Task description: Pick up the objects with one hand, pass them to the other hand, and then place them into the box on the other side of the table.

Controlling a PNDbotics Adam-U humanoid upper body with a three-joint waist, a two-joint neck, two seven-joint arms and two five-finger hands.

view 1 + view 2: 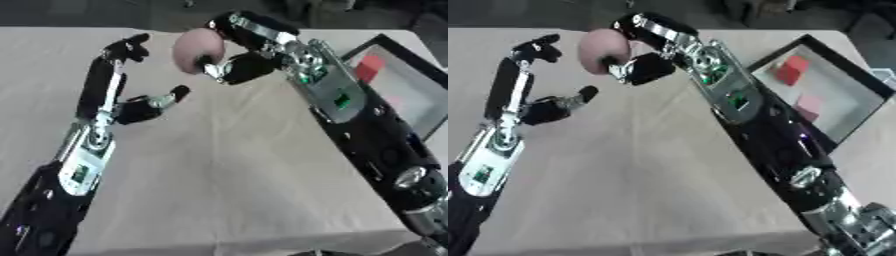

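A round pinkish-brown object (197,49) hangs above the far middle of the table, with my right hand (248,46) curled round it from the right. My left hand (129,82) stands just left of the object, fingers spread wide apart and the thumb low, not touching it. The black-rimmed box (846,107) lies at the table's right side and holds a red block (790,69) and a pink block (808,106).
The beige table (227,170) stretches toward the near edge. My right forearm (745,115) runs diagonally between the middle of the table and the box. Dark floor and furniture lie beyond the far edge.
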